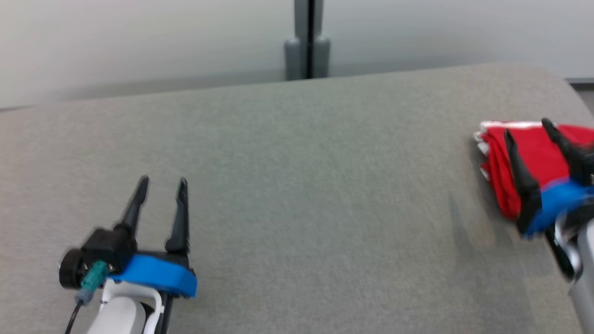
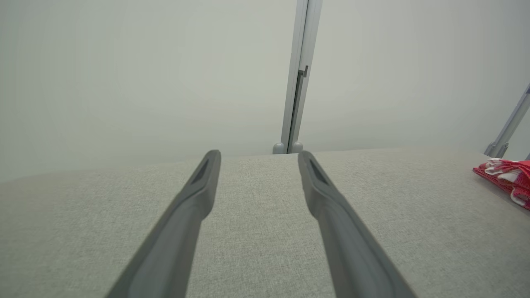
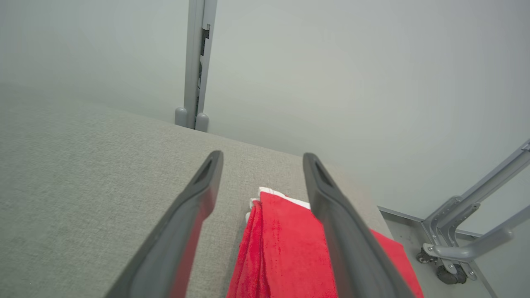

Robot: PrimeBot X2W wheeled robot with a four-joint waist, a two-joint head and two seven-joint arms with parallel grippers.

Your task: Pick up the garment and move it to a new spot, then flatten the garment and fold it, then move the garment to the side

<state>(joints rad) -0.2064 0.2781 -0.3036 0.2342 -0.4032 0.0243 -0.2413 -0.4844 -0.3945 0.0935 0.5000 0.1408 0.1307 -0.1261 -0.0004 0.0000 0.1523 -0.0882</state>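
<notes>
The garment is a red cloth with white trim, folded into a compact stack at the far right of the grey fabric table. My right gripper hovers over it with its dark fingers spread open, nothing between them; the red folds lie under and between the fingers in the right wrist view. Over bare table at the lower left stands my left gripper, open and holding nothing. In the left wrist view the garment peeks in at the right edge, far from the open fingers.
The table's rounded right edge runs just past the garment. A grey partition post stands behind the table against a pale wall. A grey metal frame on castors stands on the floor beyond the right edge.
</notes>
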